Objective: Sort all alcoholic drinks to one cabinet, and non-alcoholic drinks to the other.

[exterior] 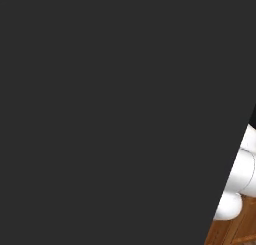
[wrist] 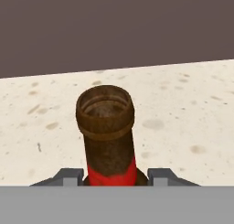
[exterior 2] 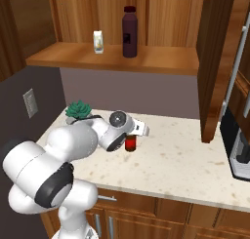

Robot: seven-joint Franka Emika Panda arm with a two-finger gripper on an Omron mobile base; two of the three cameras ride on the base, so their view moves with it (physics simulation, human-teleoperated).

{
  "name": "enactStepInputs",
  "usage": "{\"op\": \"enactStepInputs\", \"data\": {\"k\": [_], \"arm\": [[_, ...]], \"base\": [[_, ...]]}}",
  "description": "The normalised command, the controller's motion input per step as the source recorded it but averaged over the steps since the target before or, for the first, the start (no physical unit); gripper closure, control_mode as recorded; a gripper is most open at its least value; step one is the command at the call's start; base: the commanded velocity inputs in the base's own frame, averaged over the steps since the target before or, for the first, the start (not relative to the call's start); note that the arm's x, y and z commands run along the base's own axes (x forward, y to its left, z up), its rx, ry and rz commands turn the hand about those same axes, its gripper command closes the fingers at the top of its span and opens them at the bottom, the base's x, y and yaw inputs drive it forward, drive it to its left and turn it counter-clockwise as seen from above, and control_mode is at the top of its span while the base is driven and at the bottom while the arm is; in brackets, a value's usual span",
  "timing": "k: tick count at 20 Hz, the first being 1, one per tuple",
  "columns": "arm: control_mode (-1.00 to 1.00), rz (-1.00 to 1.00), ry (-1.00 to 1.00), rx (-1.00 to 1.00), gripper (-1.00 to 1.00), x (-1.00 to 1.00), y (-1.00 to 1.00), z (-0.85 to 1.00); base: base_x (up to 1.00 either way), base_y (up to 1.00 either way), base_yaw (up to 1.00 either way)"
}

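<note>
Gripper (wrist: 111,178) seemingly around beer bottle (wrist: 106,136).

We can read no text, brand or number anywhere. The label on the dark purple bottle (exterior 2: 129,32), at the top centre of the right base view, is too small to make out, as is the print on the white carton (exterior 2: 98,42) beside it.

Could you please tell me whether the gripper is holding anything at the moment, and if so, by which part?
The gripper has a fingertip on each side of the brown bottle, at its red-banded neck; a firm clamp cannot be confirmed.
</note>
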Motion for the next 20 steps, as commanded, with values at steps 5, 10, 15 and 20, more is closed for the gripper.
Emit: {"op": "enactStepInputs", "data": {"k": [5, 10, 15, 20], "arm": [[-1.00, 0.00, 0.03, 0.00, 1.00, -0.10, 0.00, 0.42], [-1.00, 0.00, 0.01, 0.00, 1.00, -0.20, 0.00, 0.49], [-1.00, 0.00, 0.01, 0.00, 1.00, -0.20, 0.00, 0.47], [-1.00, 0.00, 0.04, 0.00, 1.00, -0.12, 0.00, 0.28]], "base": [[0.00, 0.00, 0.00], [0.00, 0.00, 0.00], [0.00, 0.00, 0.00], [0.00, 0.00, 0.00]]}}
